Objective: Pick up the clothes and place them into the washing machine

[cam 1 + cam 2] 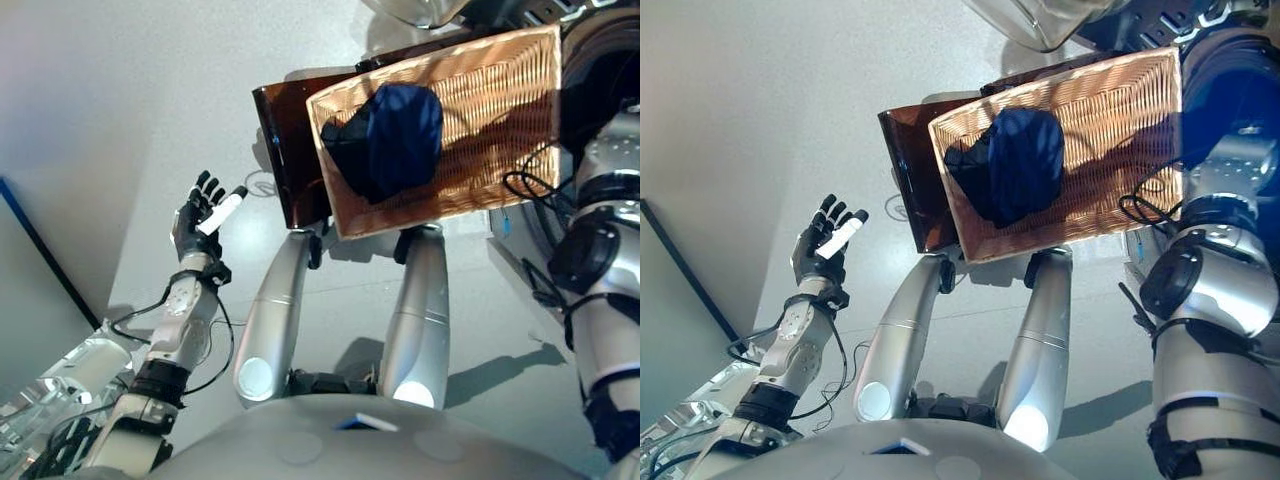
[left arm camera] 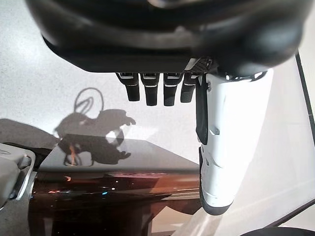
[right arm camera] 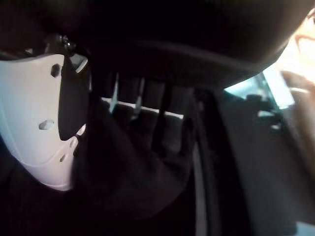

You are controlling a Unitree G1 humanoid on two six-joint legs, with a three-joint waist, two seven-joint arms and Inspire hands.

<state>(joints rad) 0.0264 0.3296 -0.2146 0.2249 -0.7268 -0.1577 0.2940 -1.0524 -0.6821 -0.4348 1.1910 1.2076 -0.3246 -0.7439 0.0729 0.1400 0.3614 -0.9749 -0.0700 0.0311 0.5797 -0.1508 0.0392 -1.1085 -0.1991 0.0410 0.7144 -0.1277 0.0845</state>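
Observation:
A wicker basket stands ahead of me with a bundle of dark blue clothes in its left half. My left hand is raised well left of the basket, open and holding nothing; its straight fingers show in the left wrist view. My right arm reaches up past the basket's right end into the washing machine's round opening, and its hand is out of both eye views. In the right wrist view the right hand has a dark garment pinched between the thumb and fingers.
A glossy dark brown box sits under and left of the basket. Pale floor spreads to the left, with a dark strip along the wall's foot.

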